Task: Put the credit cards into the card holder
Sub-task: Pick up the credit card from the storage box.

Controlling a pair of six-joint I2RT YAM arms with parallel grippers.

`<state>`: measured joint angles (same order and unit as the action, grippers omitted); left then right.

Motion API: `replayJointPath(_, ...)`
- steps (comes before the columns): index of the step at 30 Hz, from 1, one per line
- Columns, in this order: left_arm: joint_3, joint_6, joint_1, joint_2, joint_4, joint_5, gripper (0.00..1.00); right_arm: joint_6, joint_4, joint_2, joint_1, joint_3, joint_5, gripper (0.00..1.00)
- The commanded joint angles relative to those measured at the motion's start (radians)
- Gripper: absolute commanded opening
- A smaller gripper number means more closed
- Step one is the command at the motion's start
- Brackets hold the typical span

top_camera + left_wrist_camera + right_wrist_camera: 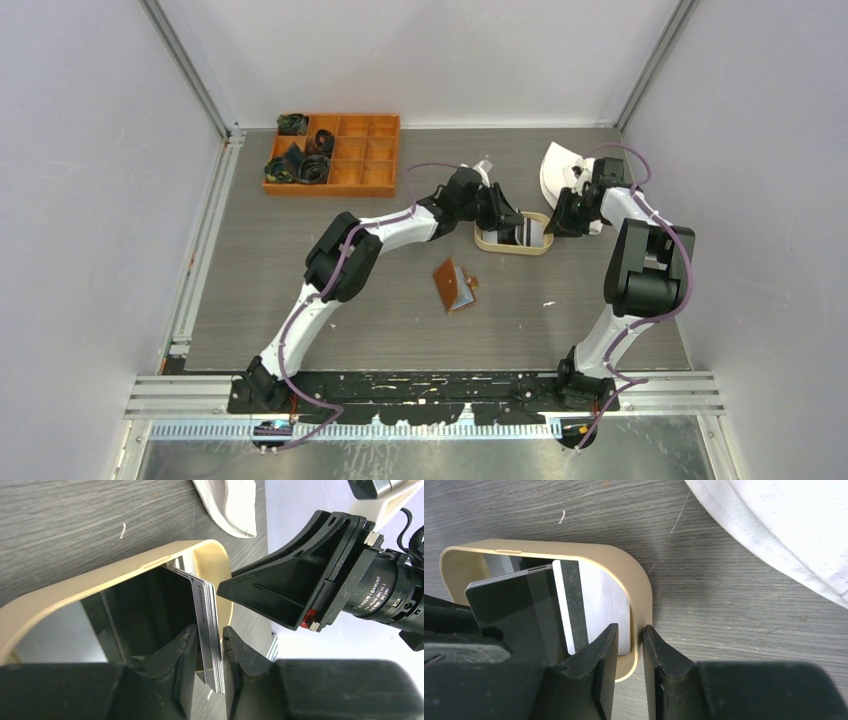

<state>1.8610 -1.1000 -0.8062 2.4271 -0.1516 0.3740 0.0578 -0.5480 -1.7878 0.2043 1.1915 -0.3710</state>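
The left tool (210,632) is narrow and is open around a small stack of credit cards (204,605). The stack stands on its edge inside the tan tray (100,582). The right tool (630,628) is narrow too, with one finger inside the tray and one outside, so it straddles the tray's wall without gripping it. The tray sits on the tabletop (300,310), a bit right of the middle and closer to the far edge. The card holder (455,285) lies open near the middle of the tabletop, apart from the tray and nearer to the arms. The step in hand looks like getting the cards out of the tray. To do it well, the left tool should lift straight up, so the cards do not scrape the rim or fan out. The open fingers seem to be near one end of the stack, so the cards could swing or slip, and a firm, slow lift is best. The right tool should hold the tray down until the cards are over the rim, so the tray does not come up too. The two tools are very close together, so the left one should take care not to bump the right one.
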Motion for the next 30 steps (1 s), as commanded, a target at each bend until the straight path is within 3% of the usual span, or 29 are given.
replayJointPath(1, 0.071, 0.012, -0.02, 0.016, 0.021, 0.038, 0.29, 0.015, 0.008, 0.007, -0.013, 0.041, -0.07, 0.3)
replayJointPath(7, 0.129, 0.079, -0.029, 0.025, 0.177, -0.009, 0.37, 0.015, 0.007, 0.006, -0.013, 0.042, -0.072, 0.3)
replayJointPath(12, 0.19, 0.146, -0.029, 0.035, 0.347, -0.076, 0.37, 0.015, 0.006, 0.005, -0.013, 0.043, -0.075, 0.3)
replayJointPath(20, 0.25, 0.216, -0.028, 0.042, 0.446, -0.117, 0.34, 0.014, 0.006, 0.005, -0.013, 0.043, -0.076, 0.3)
replayJointPath(30, 0.354, 0.174, -0.024, 0.121, 0.453, -0.019, 0.33, 0.014, 0.005, 0.007, -0.014, 0.045, -0.08, 0.3)
